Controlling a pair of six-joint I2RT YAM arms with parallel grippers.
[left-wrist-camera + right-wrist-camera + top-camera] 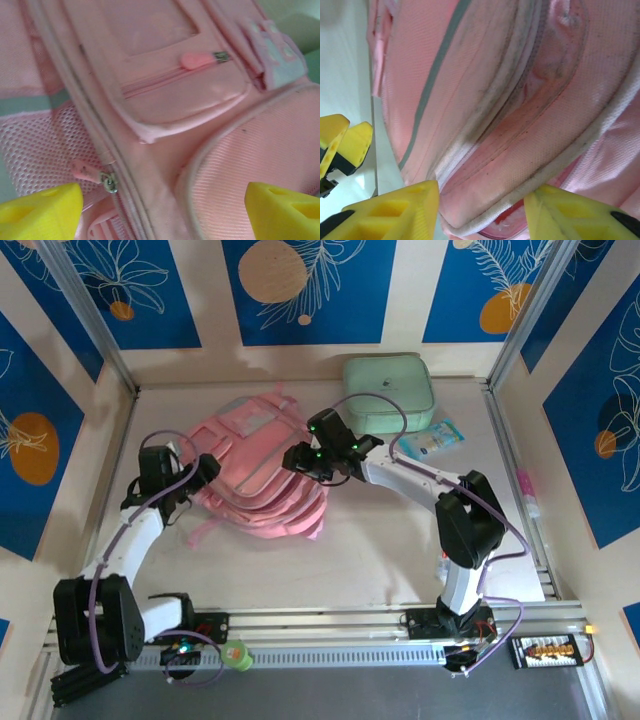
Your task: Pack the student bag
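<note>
The pink student bag [255, 472] lies flat in the middle of the table. My left gripper [205, 472] hovers at its left side. In the left wrist view this gripper [164, 192] is open, its yellow fingers [42, 210] wide apart over a metal zipper pull [108, 181] and the front pocket [175, 95]. My right gripper [305, 460] is at the bag's upper right edge. In the right wrist view it [484, 192] is closing on a thick fold of the bag's rim [510, 170], with a darker red gap showing under the fold.
A mint-green zip case [390, 390] sits at the back, with a small blue packet [432, 438] to its right. A pink pen [525, 490] lies by the right rail. A green object [237, 653] stands at the front rail. Another pair of yellow fingertips [342, 142] shows at the left edge of the right wrist view.
</note>
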